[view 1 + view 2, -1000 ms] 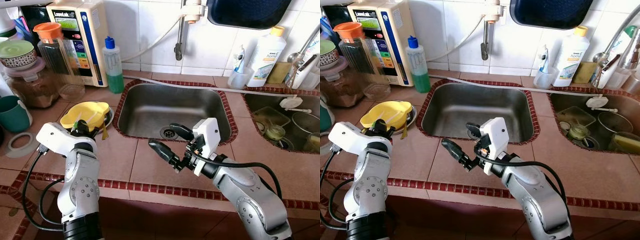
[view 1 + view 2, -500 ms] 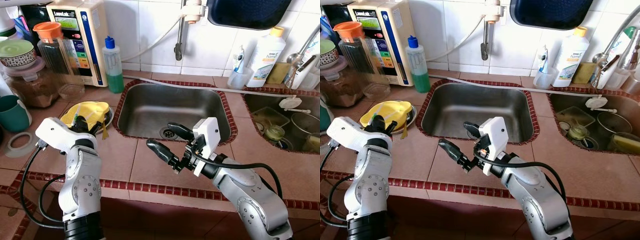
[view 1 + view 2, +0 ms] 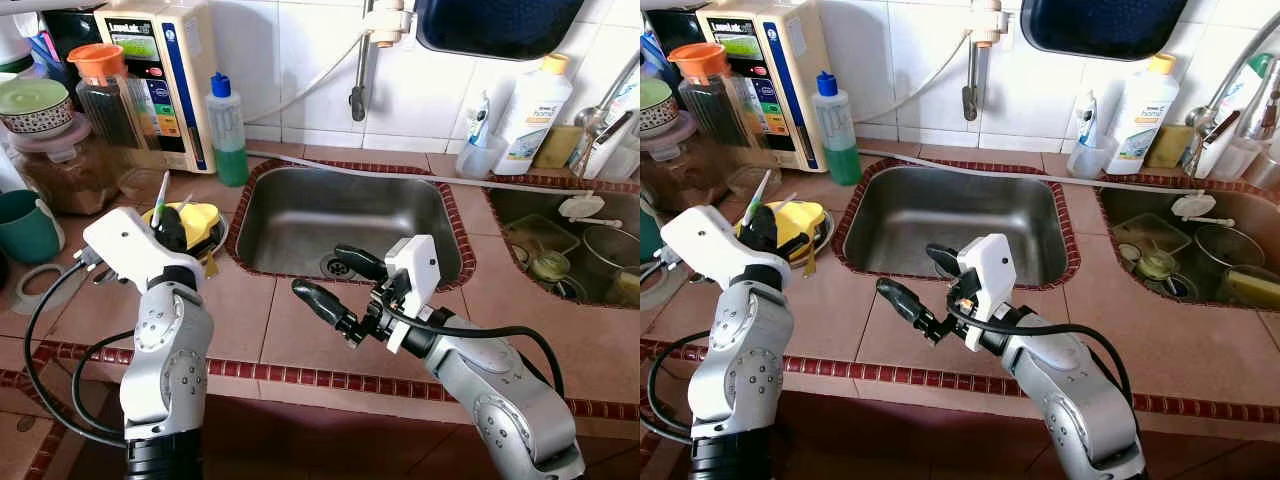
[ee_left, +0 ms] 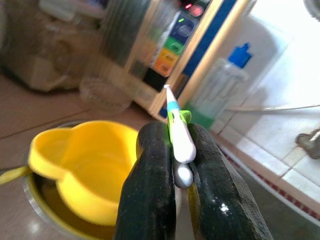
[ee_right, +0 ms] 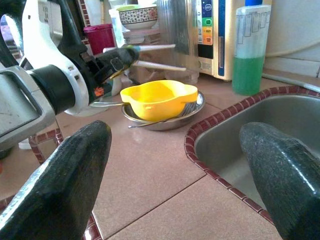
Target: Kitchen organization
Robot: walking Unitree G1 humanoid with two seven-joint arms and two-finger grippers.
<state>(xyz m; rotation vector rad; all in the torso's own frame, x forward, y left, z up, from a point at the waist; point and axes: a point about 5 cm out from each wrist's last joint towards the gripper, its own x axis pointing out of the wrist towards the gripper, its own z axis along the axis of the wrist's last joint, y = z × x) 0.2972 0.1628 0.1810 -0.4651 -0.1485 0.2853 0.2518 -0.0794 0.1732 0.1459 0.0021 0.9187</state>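
Note:
My left gripper (image 3: 170,222) is shut on a thin white-handled utensil (image 4: 178,134) with green and blue bands, held just above a yellow bowl (image 3: 195,217). The utensil's tip (image 3: 163,186) points up and away from me. A second pale stick (image 5: 159,66) juts from the same grip. The bowl sits in a shallow metal plate (image 5: 148,123) on the tiled counter, left of the steel sink (image 3: 345,215), with a metal fork (image 5: 187,108) beside it. My right gripper (image 3: 322,272) hovers open over the counter at the sink's front edge, holding nothing.
A green soap bottle (image 3: 227,135), a water purifier (image 3: 160,70), jars and a teal mug (image 3: 25,225) crowd the back left. A second sink (image 3: 570,250) at the right holds dishes, with a white detergent bottle (image 3: 533,100) behind it. The tap (image 3: 358,95) hangs over the main sink.
My left gripper has risen from the yellow bowl and turned, bringing the white utensil up so its tip now stands clear above the bowl. The right arm has barely moved.

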